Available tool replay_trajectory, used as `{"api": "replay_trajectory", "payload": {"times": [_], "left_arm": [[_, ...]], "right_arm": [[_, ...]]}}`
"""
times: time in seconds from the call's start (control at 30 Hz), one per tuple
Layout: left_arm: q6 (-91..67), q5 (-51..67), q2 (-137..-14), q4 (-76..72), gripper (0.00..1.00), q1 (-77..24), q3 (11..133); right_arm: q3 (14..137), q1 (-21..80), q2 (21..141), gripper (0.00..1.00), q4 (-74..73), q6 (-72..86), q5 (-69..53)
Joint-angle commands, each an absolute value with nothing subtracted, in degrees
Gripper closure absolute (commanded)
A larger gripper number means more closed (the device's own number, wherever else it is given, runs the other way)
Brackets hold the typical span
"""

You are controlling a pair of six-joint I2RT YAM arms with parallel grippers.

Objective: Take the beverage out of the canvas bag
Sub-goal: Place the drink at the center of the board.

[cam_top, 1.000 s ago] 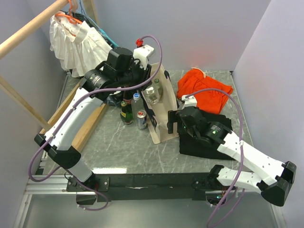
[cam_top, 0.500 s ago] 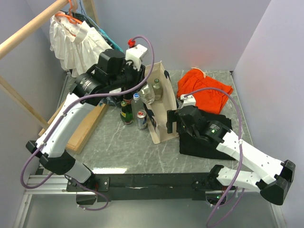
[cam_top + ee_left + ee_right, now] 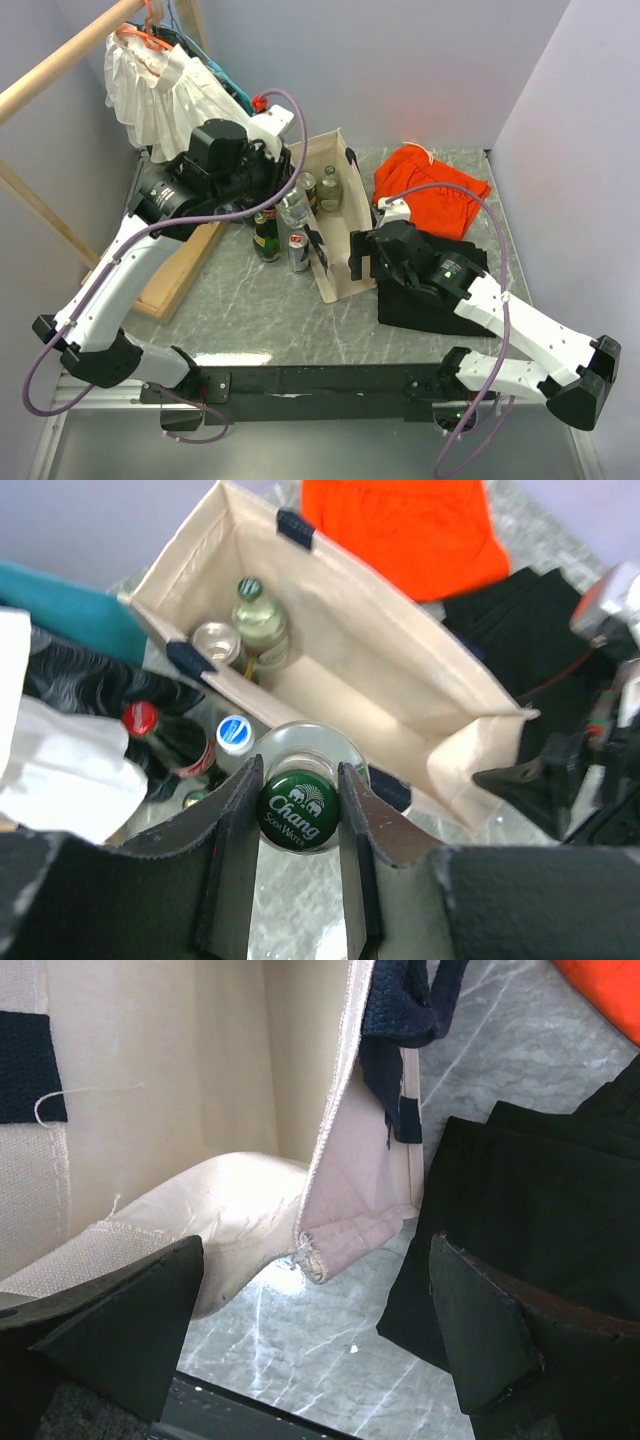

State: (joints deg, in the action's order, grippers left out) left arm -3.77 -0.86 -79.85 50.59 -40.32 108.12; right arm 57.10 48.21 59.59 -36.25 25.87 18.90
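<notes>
left gripper (image 3: 300, 780): clamped on the neck of a clear bottle (image 3: 298, 808), green "Chang" cap poking up between the fingers (image 3: 235, 850)
bottle spot: held up right at the bag's left rim, above the drinks on the table. Can't tell if it's fully past the rim
bag (image 3: 335, 272): beige tote, upright on the table (image 3: 260, 310), mouth wide open, black handle flopped over the side
inside the bag: a glass bottle with a green cap (image 3: 260, 625) and a can (image 3: 218, 645), tucked together in the far corner. Rest of the floor is bare canvas
outside, left of the bag: red-capped bottle (image 3: 150, 725), blue-and-white cap (image 3: 235, 735), dark green bottle (image 3: 265, 237), small can (image 3: 299, 253), all bunched up close to the bag
right gripper (image 3: 300, 1310): jaws spread wide, gripping nothing, parked low at the bag's near right corner with the crumpled hem between the fingers
other stuff: orange cloth (image 3: 430, 185) right of the bag, black cloth (image 3: 440, 305) under the right arm
</notes>
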Motion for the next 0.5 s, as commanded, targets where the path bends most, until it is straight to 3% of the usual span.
{"api": "replay_trajectory", "payload": {"times": [0.0,0.47], "left_arm": [[-4.39,-5.27,-74.19,38.76,0.99,-40.52,106.09],[-6.50,-8.52,-69.52,37.70,0.99,-40.52,97.82]], "right_arm": [[58.98,48.60,59.33,0.00,-36.91,25.05,18.81],[58.45,48.60,58.54,0.00,-37.00,25.05,19.07]]}}
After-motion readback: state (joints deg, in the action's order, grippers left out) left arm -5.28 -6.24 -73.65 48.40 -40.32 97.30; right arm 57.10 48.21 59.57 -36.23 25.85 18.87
